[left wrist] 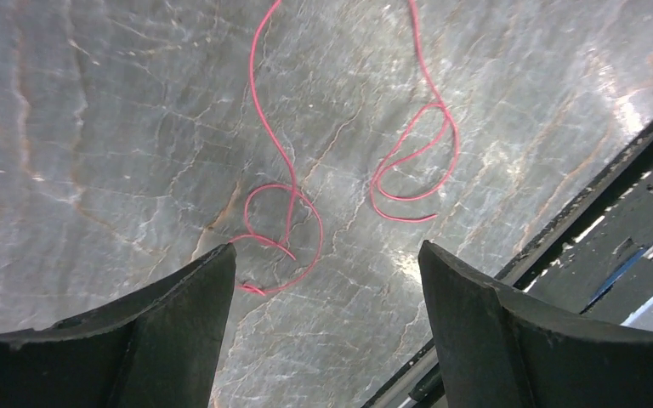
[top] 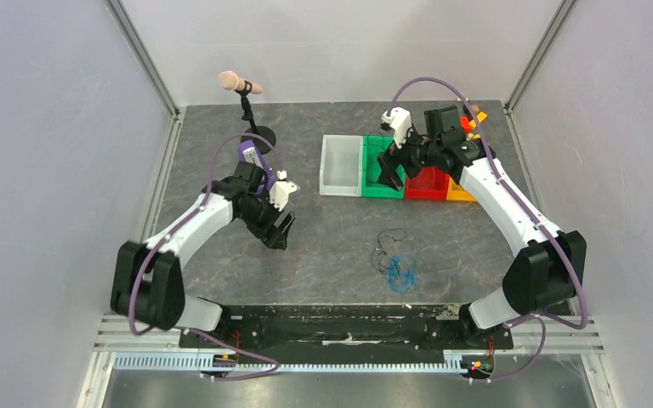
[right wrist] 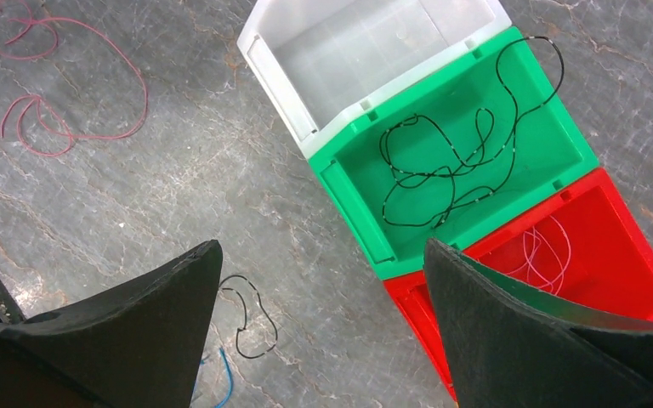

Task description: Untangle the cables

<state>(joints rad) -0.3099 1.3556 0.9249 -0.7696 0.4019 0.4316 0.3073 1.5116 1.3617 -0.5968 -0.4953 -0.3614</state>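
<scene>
In the left wrist view a thin red cable (left wrist: 317,229) lies in loose loops on the grey table, just beyond my left gripper (left wrist: 327,263), which hangs open and empty above it. Over the green bin (top: 372,149) my right gripper (top: 387,180) is open too, with nothing between its fingers (right wrist: 170,323). Inside that green bin (right wrist: 353,212) lies a looped black cable (right wrist: 429,174). A pale pink cable (right wrist: 544,251) rests in the red bin (right wrist: 408,297). On the table between the arms, a black cable (top: 384,246) and a blue cable (top: 401,274) sit clumped together.
A white bin (top: 342,166), the green one, a red bin (top: 428,183) and a yellow bin (top: 459,193) stand in a row at the back right. A microphone (top: 240,82) on a stand rises at the back left. Pale walls enclose the table.
</scene>
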